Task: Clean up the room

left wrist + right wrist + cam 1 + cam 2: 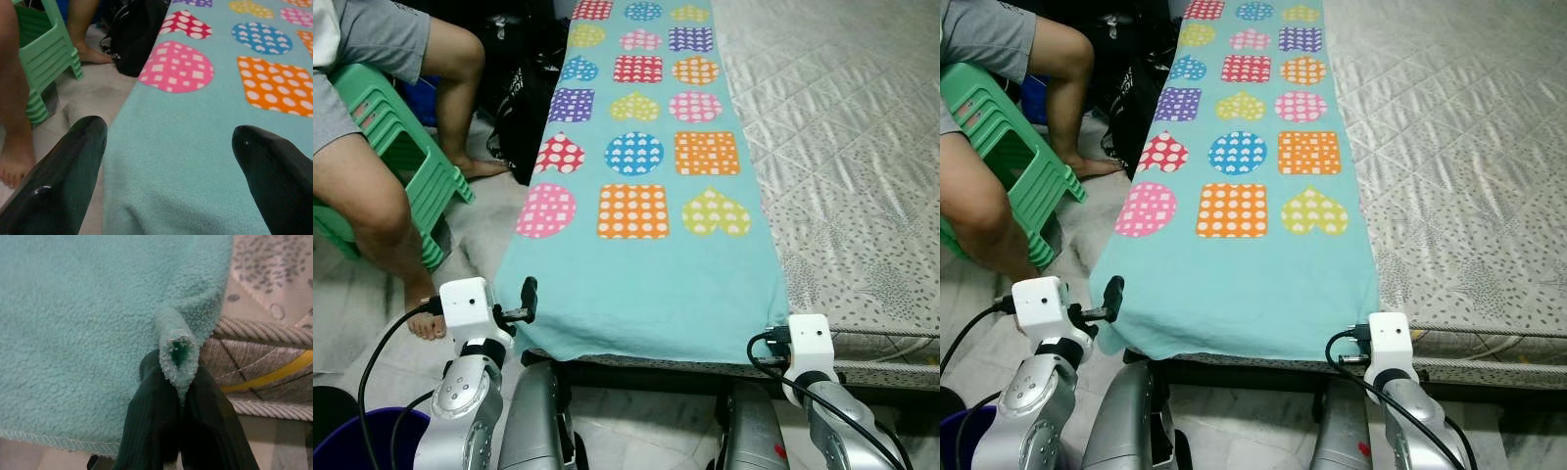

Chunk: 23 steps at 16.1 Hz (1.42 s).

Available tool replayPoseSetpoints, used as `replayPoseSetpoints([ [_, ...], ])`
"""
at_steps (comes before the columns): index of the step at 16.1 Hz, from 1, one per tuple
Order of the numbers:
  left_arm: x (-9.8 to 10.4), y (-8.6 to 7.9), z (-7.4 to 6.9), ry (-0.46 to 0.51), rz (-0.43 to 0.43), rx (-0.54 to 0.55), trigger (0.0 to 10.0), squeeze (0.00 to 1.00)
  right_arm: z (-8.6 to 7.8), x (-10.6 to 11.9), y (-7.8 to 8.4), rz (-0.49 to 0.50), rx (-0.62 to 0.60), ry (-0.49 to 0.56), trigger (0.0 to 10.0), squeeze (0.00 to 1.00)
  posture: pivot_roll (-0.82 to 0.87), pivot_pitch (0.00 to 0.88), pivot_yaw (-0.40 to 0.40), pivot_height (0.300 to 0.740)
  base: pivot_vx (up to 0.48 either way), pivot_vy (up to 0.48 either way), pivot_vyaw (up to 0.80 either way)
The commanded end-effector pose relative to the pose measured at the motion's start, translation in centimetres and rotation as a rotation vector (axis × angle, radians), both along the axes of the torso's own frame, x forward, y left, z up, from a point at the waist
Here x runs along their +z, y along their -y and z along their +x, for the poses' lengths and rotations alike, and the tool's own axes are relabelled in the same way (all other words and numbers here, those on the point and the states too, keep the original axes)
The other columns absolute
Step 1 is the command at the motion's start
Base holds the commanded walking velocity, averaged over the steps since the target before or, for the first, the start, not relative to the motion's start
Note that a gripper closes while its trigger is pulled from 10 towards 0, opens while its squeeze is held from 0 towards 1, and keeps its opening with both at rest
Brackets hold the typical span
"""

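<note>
Blanket (636,284) is spread along the bed's (842,127) left side. Its near right corner is pinched by the right gripper (178,382); left gripper (171,161) fingers are spread over the near left corner. Next, likely clamping, then folding.

I saw even, soft daylight in both head views, with no glare and only weak shadows under the bed (862,147) edge. The left wrist view was a little blurred on its near fingers (63,181); the right wrist view was sharp.
</note>
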<state>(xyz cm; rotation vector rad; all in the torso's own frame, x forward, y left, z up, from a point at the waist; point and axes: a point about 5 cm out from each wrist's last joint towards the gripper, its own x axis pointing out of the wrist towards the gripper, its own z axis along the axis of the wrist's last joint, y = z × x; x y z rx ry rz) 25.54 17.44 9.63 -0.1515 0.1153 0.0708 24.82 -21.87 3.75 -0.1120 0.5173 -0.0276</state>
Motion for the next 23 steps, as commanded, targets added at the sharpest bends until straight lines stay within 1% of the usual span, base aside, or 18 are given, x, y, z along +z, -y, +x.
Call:
replayPoseSetpoints([
  [1, -0.4, -0.2, -0.2, -0.015, 0.009, 0.001, 10.0, 0.00, -0.5, -0.5, 0.0, -0.011, 0.008, -0.043, 3.5, 0.00, -0.04, 0.162, 0.041, 0.545, 0.000, 0.000, 0.00],
  [2, -0.5, -0.2, -0.3, -0.016, 0.009, 0.003, 10.0, 0.00, -0.4, -0.3, 0.1, -0.042, 0.009, -0.030, 9.7, 0.00, -0.04, 0.161, 0.038, 0.545, 0.000, 0.000, 0.00],
  [3, -0.6, -0.2, -0.3, -0.020, 0.008, 0.004, 10.0, 0.00, -0.2, -0.1, 0.1, -0.068, 0.027, -0.017, 10.0, 0.00, -0.04, 0.161, 0.037, 0.545, 0.000, 0.000, 0.00],
  [4, -0.6, -0.1, -0.4, -0.021, 0.007, 0.003, 10.0, 0.00, -0.1, -0.1, 0.2, -0.087, 0.020, -0.015, 10.0, 1.00, -0.04, 0.161, 0.037, 0.545, 0.000, 0.000, 0.00],
  [5, -0.6, -0.1, -0.4, -0.020, 0.006, 0.002, 10.0, 0.00, -0.1, 0.0, 0.3, -0.091, 0.010, -0.015, 10.0, 1.00, -0.04, 0.161, 0.037, 0.545, 0.000, 0.000, 0.00],
  [7, -0.6, -0.1, -0.3, -0.020, 0.005, 0.002, 10.0, 0.00, 0.0, 0.2, 1.1, -0.129, -0.049, 0.000, 10.0, 1.00, -0.04, 0.158, 0.036, 0.545, 0.000, 0.000, 0.00],
  [9, -0.6, -0.1, -0.3, -0.020, 0.005, 0.002, 10.0, 0.00, 0.1, 0.3, 1.1, -0.124, -0.053, 0.006, 10.0, 1.00, -0.04, 0.158, 0.037, 0.545, 0.000, 0.000, 0.00],
  [11, -0.6, -0.1, -0.1, -0.019, 0.005, 0.001, 10.0, 0.00, 0.4, 0.7, 1.4, -0.154, -0.066, 0.033, 10.0, 1.00, -0.04, 0.157, 0.037, 0.545, 0.000, 0.000, 0.00],
  [13, -0.6, -0.1, -0.2, -0.018, 0.005, 0.002, 10.0, 0.00, 0.9, 1.4, 1.9, -0.160, -0.125, 0.086, 10.0, 1.00, -0.04, 0.155, 0.036, 0.545, 0.000, 0.000, 0.00],
  [15, -0.6, -0.2, -0.2, -0.017, 0.007, 0.005, 10.0, 0.00, 2.1, 3.1, 1.7, -0.085, -0.164, 0.213, 10.0, 1.00, -0.03, 0.149, 0.037, 0.545, 0.000, 0.000, 0.00],
  [17, -0.7, -0.2, -0.2, -0.014, 0.008, 0.007, 10.0, 0.00, 3.0, 5.0, 1.1, -0.033, -0.154, 0.339, 10.0, 1.00, -0.03, 0.138, 0.037, 0.545, 0.000, 0.000, 0.00],
  [20, -0.6, -0.3, 0.0, -0.008, 0.007, 0.008, 10.0, 0.00, 3.5, 6.3, 0.3, 0.030, -0.158, 0.414, 10.0, 1.00, -0.03, 0.120, 0.036, 0.545, 0.000, 0.000, 0.00],
  [22, -0.7, -0.4, 0.0, -0.008, 0.009, 0.013, 10.0, 0.00, 4.0, 7.2, -0.4, 0.095, -0.143, 0.466, 10.0, 1.00, -0.03, 0.099, 0.043, 0.545, 0.000, 0.000, 0.00],
  [23, -0.8, -0.4, 0.0, -0.008, 0.009, 0.012, 10.0, 0.00, 4.1, 7.5, -0.7, 0.098, -0.134, 0.476, 10.0, 1.00, -0.03, 0.096, 0.044, 0.545, 0.000, 0.000, 0.00],
])
